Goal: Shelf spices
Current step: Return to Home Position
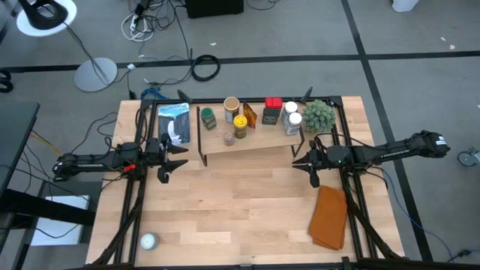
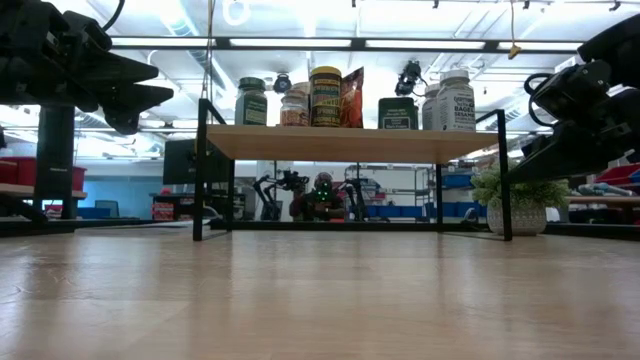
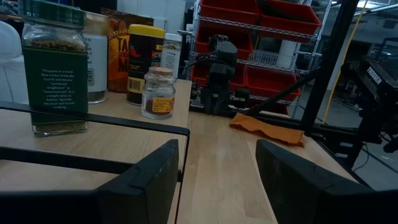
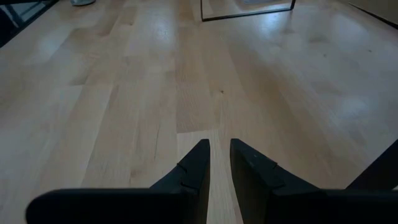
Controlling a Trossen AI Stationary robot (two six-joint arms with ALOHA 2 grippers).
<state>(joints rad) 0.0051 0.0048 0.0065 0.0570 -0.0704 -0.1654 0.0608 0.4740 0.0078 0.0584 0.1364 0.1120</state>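
Observation:
The shelf stands at the table's far middle on thin black legs, and its pale plank sits above the tabletop. Several spices stand upright on the plank: a green-labelled jar, a yellow-lidded tin, a small amber jar, red tins and white-lidded jars. My left gripper hovers open by the shelf's left end and holds nothing. My right gripper hovers by the shelf's right front leg, with its fingers almost together and empty.
A green fuzzy plant stands at the shelf's right end. An orange-brown cloth lies near the right front edge. A blue-grey packet lies left of the shelf, and a small pale ball sits near the left front corner.

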